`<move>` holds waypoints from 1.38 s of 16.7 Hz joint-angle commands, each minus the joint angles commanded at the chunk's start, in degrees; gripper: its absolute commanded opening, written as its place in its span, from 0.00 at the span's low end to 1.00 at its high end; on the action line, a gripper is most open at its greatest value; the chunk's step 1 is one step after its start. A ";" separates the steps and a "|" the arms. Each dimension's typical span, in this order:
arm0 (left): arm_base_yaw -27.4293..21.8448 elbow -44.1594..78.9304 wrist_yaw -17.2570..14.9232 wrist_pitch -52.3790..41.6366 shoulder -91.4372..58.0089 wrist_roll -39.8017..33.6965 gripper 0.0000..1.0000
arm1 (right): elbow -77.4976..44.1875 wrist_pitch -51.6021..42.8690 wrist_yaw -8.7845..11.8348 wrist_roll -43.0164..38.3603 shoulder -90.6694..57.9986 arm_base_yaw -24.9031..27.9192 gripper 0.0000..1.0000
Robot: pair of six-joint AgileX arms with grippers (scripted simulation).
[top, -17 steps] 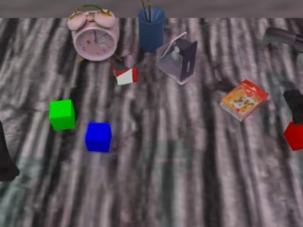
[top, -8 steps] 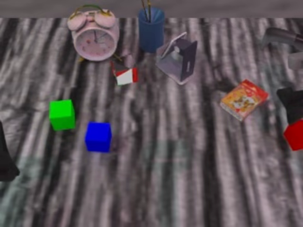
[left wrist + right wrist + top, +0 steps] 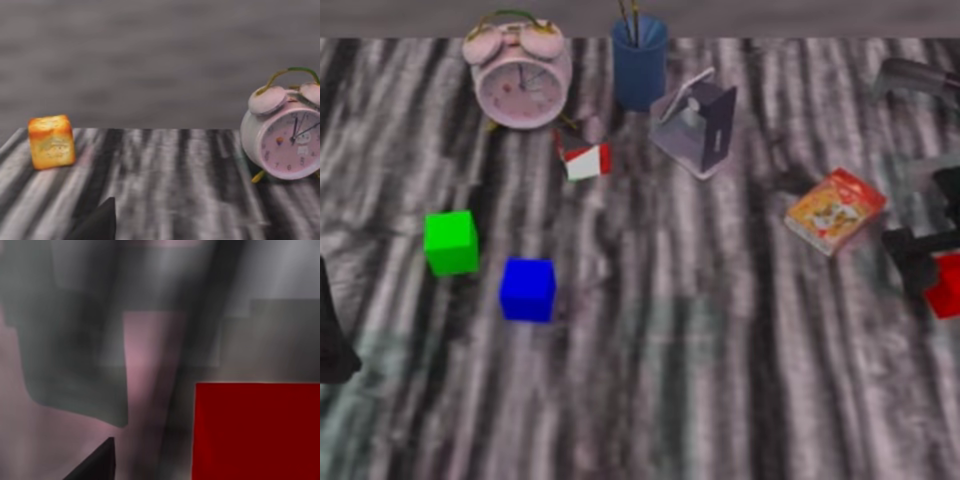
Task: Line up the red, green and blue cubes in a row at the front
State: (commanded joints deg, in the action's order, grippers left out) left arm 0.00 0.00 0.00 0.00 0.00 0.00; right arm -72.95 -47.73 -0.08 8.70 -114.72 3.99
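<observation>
The green cube (image 3: 451,242) and the blue cube (image 3: 527,289) sit close together on the left half of the table. At the right edge lies the red cube (image 3: 948,285), partly cut off by the frame. My right gripper (image 3: 926,262) hovers low at the red cube's left side, open, with one dark finger beside the cube. The right wrist view shows the red cube (image 3: 257,430) large and close, with one fingertip (image 3: 97,465) well apart from it. My left gripper (image 3: 332,340) is parked at the left edge; one fingertip (image 3: 97,222) shows, and it grips nothing.
Along the back stand a pink alarm clock (image 3: 520,80), a blue pen cup (image 3: 640,62), a red-and-white folded object (image 3: 586,160) and a dark stand (image 3: 698,125). An orange card box (image 3: 835,210) lies near the right gripper. An orange block (image 3: 51,141) appears in the left wrist view.
My right gripper has come forward and to the left, closing in beside the red cube. The cubes and the left arm have not moved.
</observation>
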 joint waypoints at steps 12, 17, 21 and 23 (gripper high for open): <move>0.00 0.00 0.00 0.00 0.00 0.00 1.00 | 2.69 4.34 -0.01 -0.08 -2.15 0.07 0.62; 0.00 0.00 0.00 0.00 0.00 0.00 1.00 | 2.69 4.34 -0.01 -0.08 -2.15 0.07 0.25; 0.00 0.00 0.00 0.00 0.00 0.00 1.00 | 2.69 4.34 -0.01 -0.08 -2.15 0.07 0.00; 0.00 0.00 0.00 0.00 0.00 0.00 1.00 | 2.69 4.34 -0.01 -0.08 -2.15 0.07 0.00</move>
State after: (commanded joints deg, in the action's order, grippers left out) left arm 0.00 0.00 0.00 0.00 0.00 0.00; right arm -70.26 -43.39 -0.10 8.61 -116.87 4.07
